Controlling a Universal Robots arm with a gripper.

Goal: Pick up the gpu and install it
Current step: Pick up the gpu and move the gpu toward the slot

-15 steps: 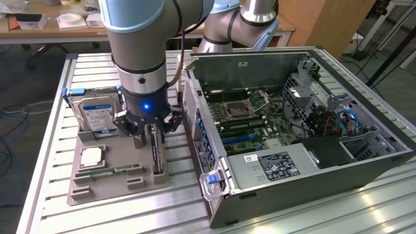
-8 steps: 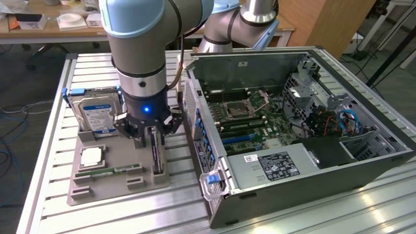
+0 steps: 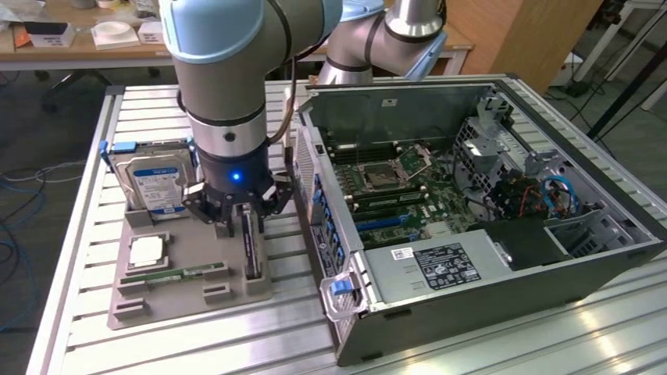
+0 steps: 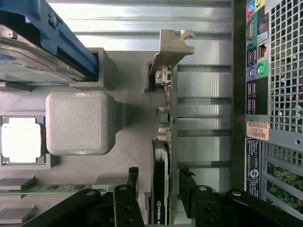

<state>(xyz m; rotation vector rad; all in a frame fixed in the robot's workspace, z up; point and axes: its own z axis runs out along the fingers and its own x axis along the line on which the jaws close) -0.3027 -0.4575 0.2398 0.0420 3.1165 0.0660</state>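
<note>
— Where is the gpu (image 4: 162, 198)?
— Between the fingers (image 4: 133, 178) of the gripper (image 4: 159, 172), standing on edge in the gray tray (image 4: 130, 146). The jaws stand apart on either side of it, not touching.
— Its long axis?
— It runs straight ahead of the gripper, with the silver bracket (image 4: 173, 47) at the far end.
— Any writing?
— A green logo (image 4: 158, 209) on the near edge. Farther off there is a pale sticker (image 4: 258, 130) on the computer case (image 4: 284, 71). Both are readable.

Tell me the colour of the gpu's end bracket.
Dull silver-grey metal; the end bracket of the gpu shows best in the wrist view.
</note>
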